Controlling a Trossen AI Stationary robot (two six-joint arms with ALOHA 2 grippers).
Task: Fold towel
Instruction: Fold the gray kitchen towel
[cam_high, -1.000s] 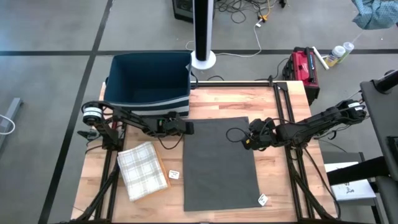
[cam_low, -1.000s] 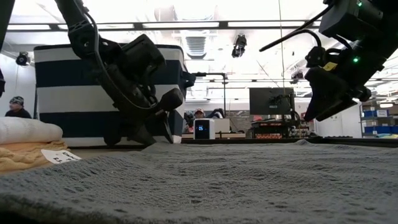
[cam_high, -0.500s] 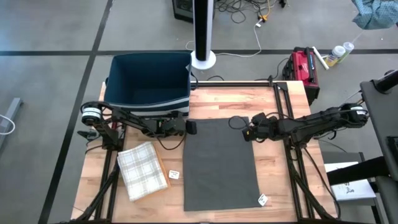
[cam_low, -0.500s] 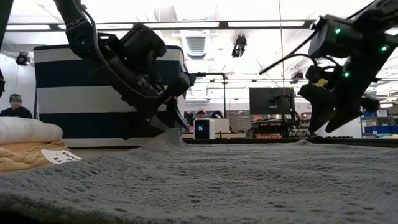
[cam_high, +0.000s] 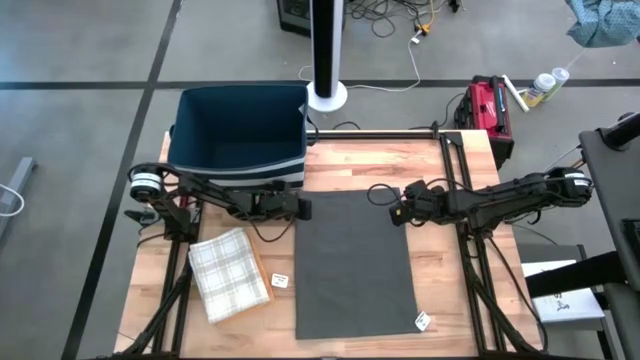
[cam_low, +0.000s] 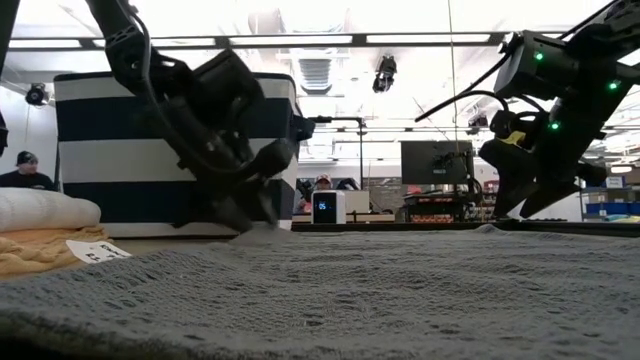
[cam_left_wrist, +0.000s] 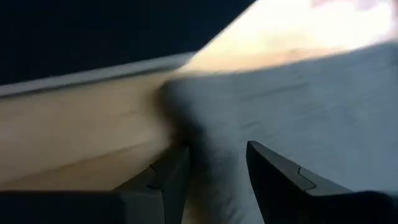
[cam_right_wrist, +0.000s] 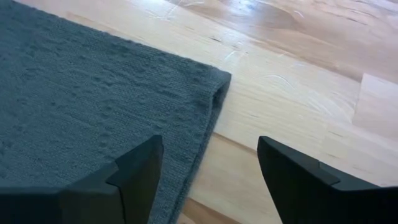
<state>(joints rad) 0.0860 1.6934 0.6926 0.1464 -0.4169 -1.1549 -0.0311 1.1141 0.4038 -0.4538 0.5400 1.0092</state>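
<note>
wood table (cam_high: 455, 300), grey towel (cam_high: 355, 260), 2 white tags (cam_high: 280, 281), text unreadable

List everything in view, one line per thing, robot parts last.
grey towel: one, dark grey, flat on the table's middle.
checked cloth: one, pale plaid, folded, left of the grey towel.
bin: one, navy with white stripes, at the table's far left edge.
tags: two, white, one between the cloths, one at the grey towel's near right corner.
table: one, light wood.
left gripper: at the grey towel's far left corner.
right gripper: open, at its far right corner.
</note>
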